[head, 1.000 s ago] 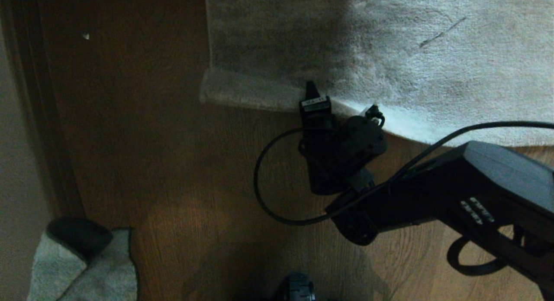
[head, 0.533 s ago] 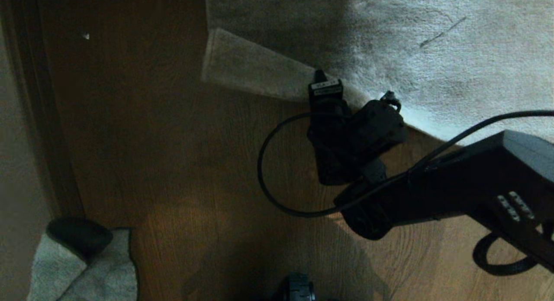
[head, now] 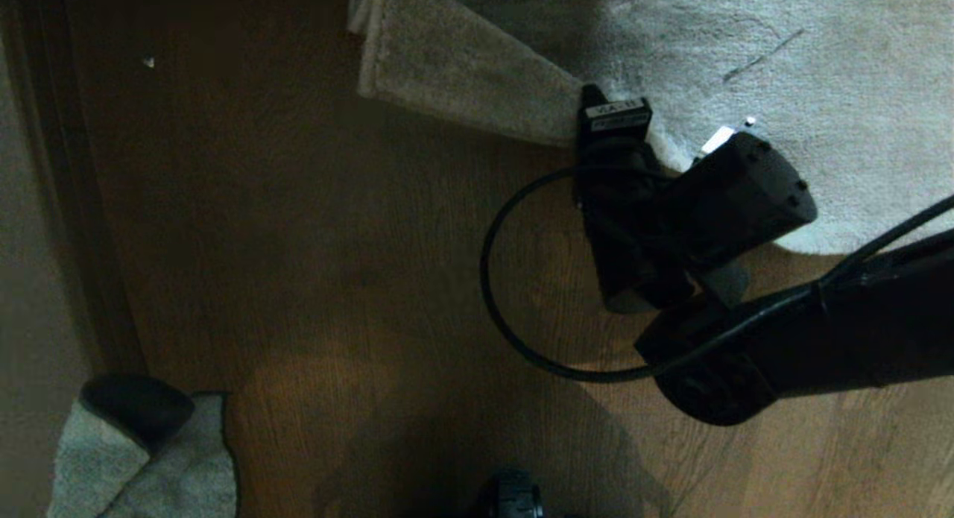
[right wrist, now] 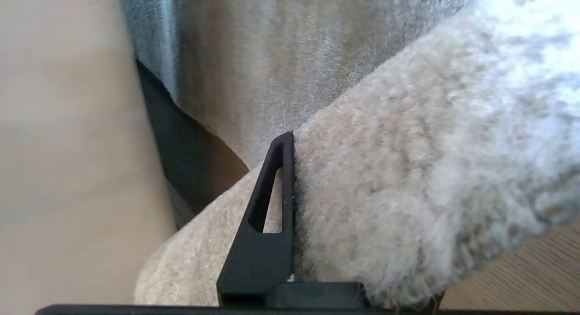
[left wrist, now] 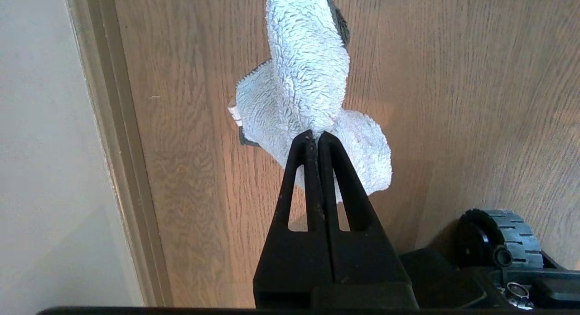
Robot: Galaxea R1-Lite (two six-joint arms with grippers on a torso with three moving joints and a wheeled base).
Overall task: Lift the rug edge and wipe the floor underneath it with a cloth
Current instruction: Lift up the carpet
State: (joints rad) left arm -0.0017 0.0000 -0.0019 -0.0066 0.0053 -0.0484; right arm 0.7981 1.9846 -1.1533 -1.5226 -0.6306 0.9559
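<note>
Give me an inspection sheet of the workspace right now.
Surface: wood floor, bare beside the rug.
Job's things: rug edge lifted and folded back; cloth hanging from the left gripper.
Clutter: small pale speck on the floor.
Grippers: right gripper shut on the rug edge; left gripper shut on the cloth.
Cables: black cable looping off the right arm.
Surroundings: wall and baseboard on the left.

1. The rug (head: 782, 71) lies at the far right of the floor (head: 335, 279).
2. The rug edge (head: 462, 78) is folded up off the floor at the near left corner.
3. The right gripper (head: 596, 112) sits at that fold, clamped onto it.
4. The cloth (left wrist: 308, 102) hangs at the near left, pinched in the left gripper (left wrist: 316, 138), beside the wall (left wrist: 45, 147).
</note>
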